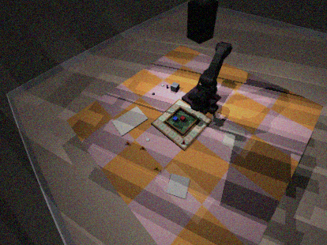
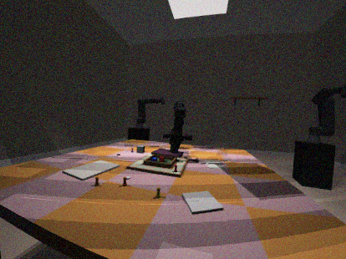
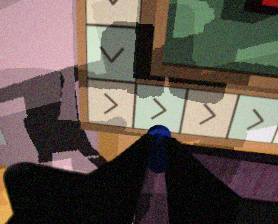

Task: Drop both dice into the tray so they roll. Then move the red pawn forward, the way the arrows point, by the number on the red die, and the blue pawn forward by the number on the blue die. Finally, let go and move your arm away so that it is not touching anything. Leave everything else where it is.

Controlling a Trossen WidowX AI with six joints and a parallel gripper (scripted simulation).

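My gripper (image 1: 214, 114) (image 2: 175, 151) (image 3: 158, 142) is shut on the blue pawn (image 3: 159, 134). In the wrist view the pawn's blue head shows between the fingertips, over the outer edge of the arrow track, near a corner of the board (image 1: 169, 131) (image 2: 141, 168) (image 3: 110, 107). The pawn's base is hidden. The red pawn (image 1: 183, 142) (image 2: 175, 169) stands on the track at the board's near corner. The blue die (image 1: 175, 118) (image 2: 154, 159) and the red die (image 1: 182, 118) (image 2: 162, 159) (image 3: 270, 3) lie in the green tray (image 1: 183, 127) (image 3: 200, 52). Their numbers are not readable.
A purple slab (image 1: 190, 97) (image 2: 166, 152) (image 3: 235, 175) lies beside the board. A grey cube (image 1: 174, 87) (image 2: 140, 149) is behind. Two pale panels (image 1: 130, 121) (image 1: 178, 186) and several small figures (image 2: 97, 181) (image 2: 124, 181) (image 2: 158, 192) are in front. Shadows cross the table.
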